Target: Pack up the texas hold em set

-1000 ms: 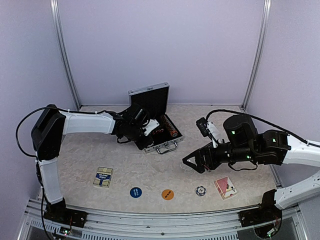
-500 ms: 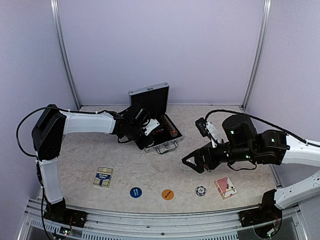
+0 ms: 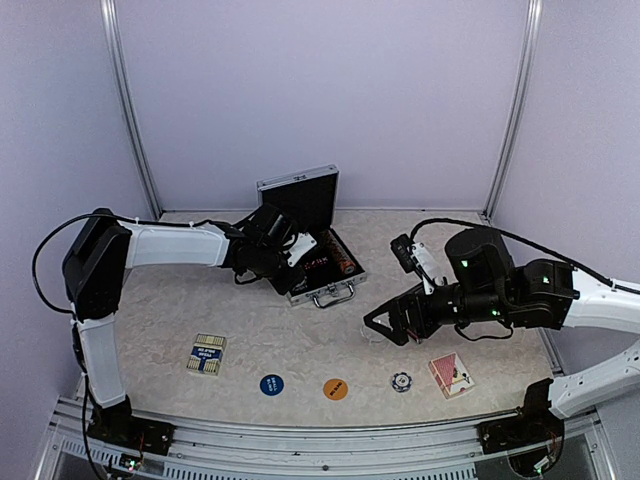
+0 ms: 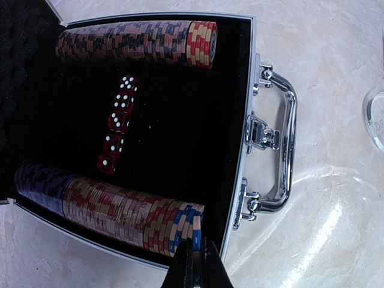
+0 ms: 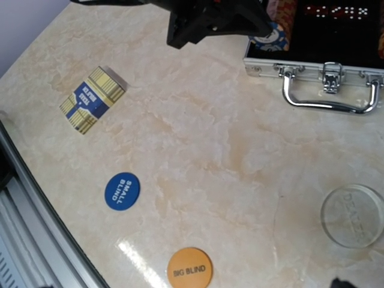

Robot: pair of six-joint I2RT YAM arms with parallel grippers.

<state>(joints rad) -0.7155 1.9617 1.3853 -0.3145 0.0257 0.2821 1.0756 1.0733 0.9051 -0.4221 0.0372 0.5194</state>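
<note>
Chip (image 3: pixel 401 381), blue disc (image 3: pixel 271 384), orange disc (image 3: pixel 336 388) lie loose before open briefcase (image 3: pixel 322 290).

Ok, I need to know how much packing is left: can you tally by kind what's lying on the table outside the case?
Card decks: 2 (blue deck, red deck)
Blind discs: 2 (blue disc, orange disc)
Clear dealer disc: 1
Striped chip, possibly a small stack: 1
Total: 6

Shiny metal briefcase (image 4: pixel 252 90), glossy marbled table (image 4: pixel 336 234)
</note>
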